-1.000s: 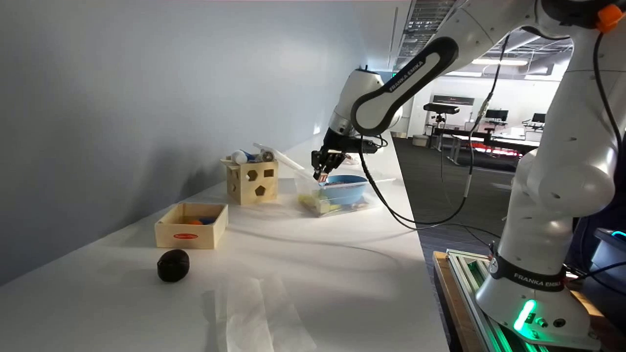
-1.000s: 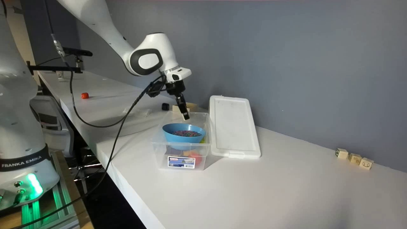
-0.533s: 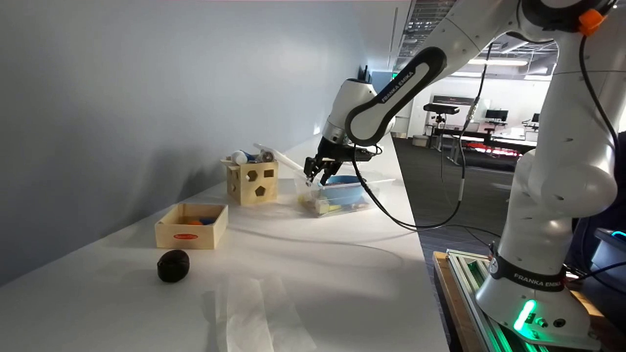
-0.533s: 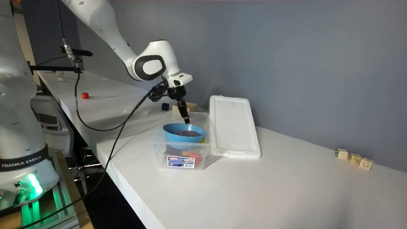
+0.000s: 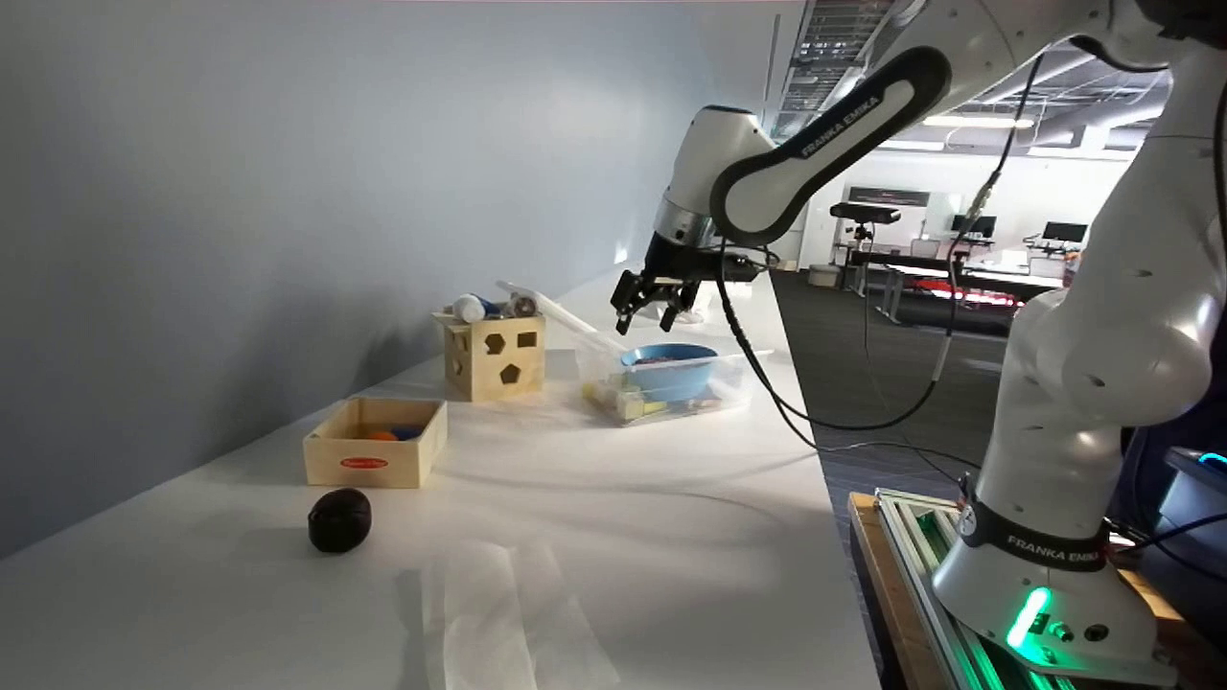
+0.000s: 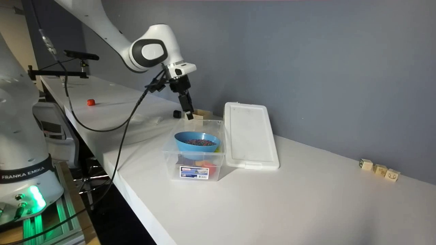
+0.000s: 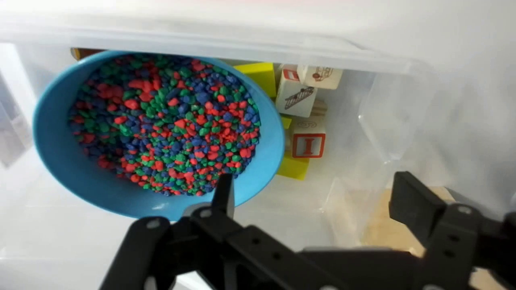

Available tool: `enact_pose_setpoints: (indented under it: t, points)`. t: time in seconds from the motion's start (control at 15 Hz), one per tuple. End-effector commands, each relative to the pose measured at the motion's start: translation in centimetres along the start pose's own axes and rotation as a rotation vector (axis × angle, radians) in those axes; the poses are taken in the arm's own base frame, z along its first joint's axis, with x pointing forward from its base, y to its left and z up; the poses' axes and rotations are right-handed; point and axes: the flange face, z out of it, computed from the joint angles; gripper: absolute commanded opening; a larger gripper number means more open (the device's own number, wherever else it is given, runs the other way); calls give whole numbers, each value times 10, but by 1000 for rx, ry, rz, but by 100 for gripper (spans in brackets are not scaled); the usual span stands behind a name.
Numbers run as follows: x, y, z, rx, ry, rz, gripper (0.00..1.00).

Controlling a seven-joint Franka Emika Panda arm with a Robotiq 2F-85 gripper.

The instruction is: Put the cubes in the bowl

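Note:
The light-blue bowl (image 7: 266, 169), part-filled with red, green and blue bits, stands inside the clear bin in both exterior views. Beside its rim in the wrist view lie several cubes: one with a red letter I (image 7: 308, 145), one with a ladder picture (image 7: 296, 96), one with a vehicle drawing (image 7: 322, 77). Three more pale cubes (image 6: 379, 169) sit in a row on the table by the wall. My gripper (image 7: 313, 180) is open above the bin with nothing between its fingers; in an exterior view the gripper (image 5: 644, 326) hangs higher than the bowl.
The clear bin (image 6: 171, 166) also holds yellow blocks (image 7: 293, 167). A white lid (image 6: 252, 136) leans on the wall next to it. Nearby are a holed wooden box (image 5: 498, 359), a tan tray (image 5: 364, 462), a dark round object (image 5: 339, 520) and a red item (image 6: 91, 102).
A second ago the gripper was shut on a red-marked cube at the bowl's edge. It dipped, opened and let the cube go, then rose away from the bin.

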Motion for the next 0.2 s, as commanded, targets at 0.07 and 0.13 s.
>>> enact_pose_setpoints:
  t: [0.07,0.13]
  points:
    - [-43,3,-59,38,16,-128,100]
    - [-21,1,-40,15,21,-60,100]
